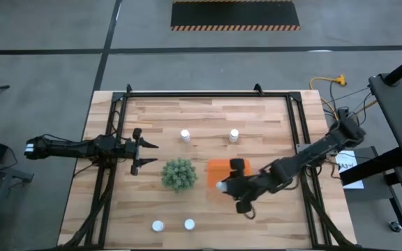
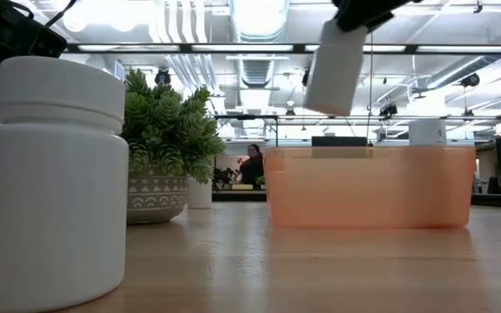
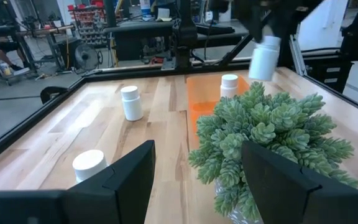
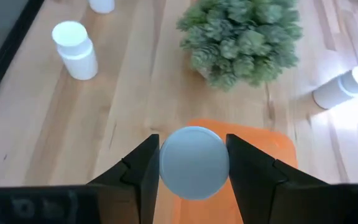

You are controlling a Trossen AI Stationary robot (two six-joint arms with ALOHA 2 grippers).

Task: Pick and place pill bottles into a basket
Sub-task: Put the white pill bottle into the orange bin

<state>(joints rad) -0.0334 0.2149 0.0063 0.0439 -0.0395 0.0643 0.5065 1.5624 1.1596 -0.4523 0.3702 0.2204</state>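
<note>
My right gripper (image 1: pixel 229 185) is shut on a white pill bottle (image 2: pixel 336 65), which hangs above the orange basket (image 2: pixel 372 187). Another bottle (image 3: pixel 229 86) appears to stand inside the basket. Two bottles (image 1: pixel 185 135) (image 1: pixel 234 134) stand upright on the table beyond the basket, and two more (image 1: pixel 158 226) (image 1: pixel 189 224) stand near the front edge. My left gripper (image 1: pixel 152 153) waits open at the table's left, pointing level toward the plant. My right gripper pinches the bottle's round side (image 4: pixel 194 163) between its two fingers (image 4: pixel 143 171), at the bottle's upper end (image 2: pixel 348 28). The fingers slant down from the table's right. The bottle hangs tilted below them, lifted clear over the basket's near part.
A round green spiky plant in a patterned pot (image 1: pixel 179 174) stands just left of the basket, between the two grippers. Black frame rails (image 1: pixel 295 132) run along the table's sides and far edge. Bare wood lies at the near right and far left.
</note>
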